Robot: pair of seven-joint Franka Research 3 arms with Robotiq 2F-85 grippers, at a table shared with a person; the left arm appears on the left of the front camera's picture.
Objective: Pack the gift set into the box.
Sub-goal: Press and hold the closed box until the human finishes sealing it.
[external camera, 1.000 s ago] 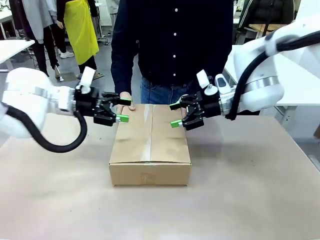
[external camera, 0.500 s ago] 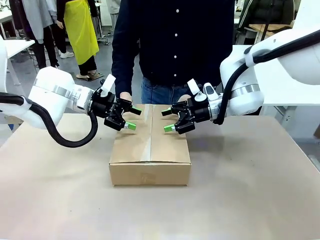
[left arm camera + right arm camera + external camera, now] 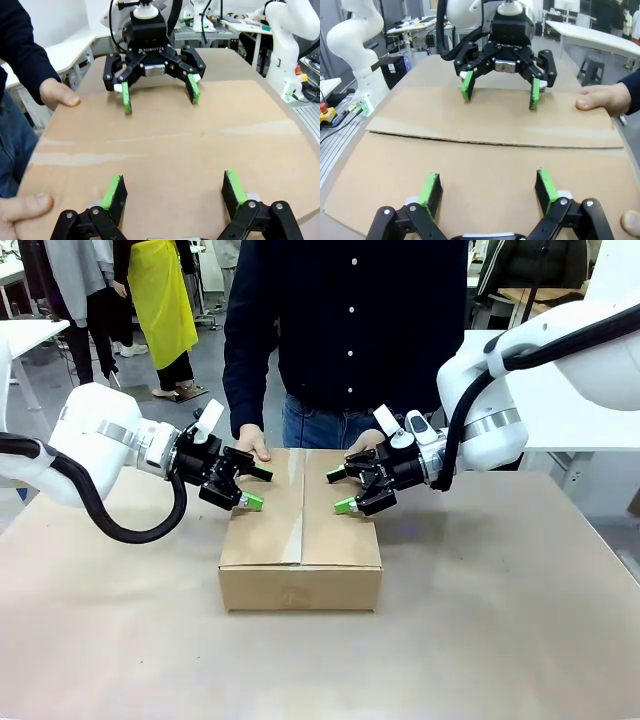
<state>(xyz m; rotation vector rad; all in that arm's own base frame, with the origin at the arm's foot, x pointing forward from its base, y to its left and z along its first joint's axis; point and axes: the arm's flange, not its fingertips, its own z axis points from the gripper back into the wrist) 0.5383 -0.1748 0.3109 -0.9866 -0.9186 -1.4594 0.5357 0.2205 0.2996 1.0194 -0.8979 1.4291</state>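
**A:** Front view: what's changed?

**B:** Your left gripper [image 3: 257, 488] and right gripper [image 3: 340, 491] have sunk toward the shut flaps [image 3: 300, 502] of the box [image 3: 300, 585], jaws wide, empty.

**A:** Wrist views?

**B:** Green pads [image 3: 114, 192] hover over cardboard and a hand [image 3: 600, 97] steadies it, so the gift set is likely inside.

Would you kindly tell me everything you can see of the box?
The box is a plain brown corrugated cardboard carton, rectangular, lying flat in the middle of the table. Its top flaps are folded shut and meet in a lengthwise seam. The person's hands rest on its far edge. The robot's open left hand and open right hand sit over one flap each; whether they touch it is unclear.
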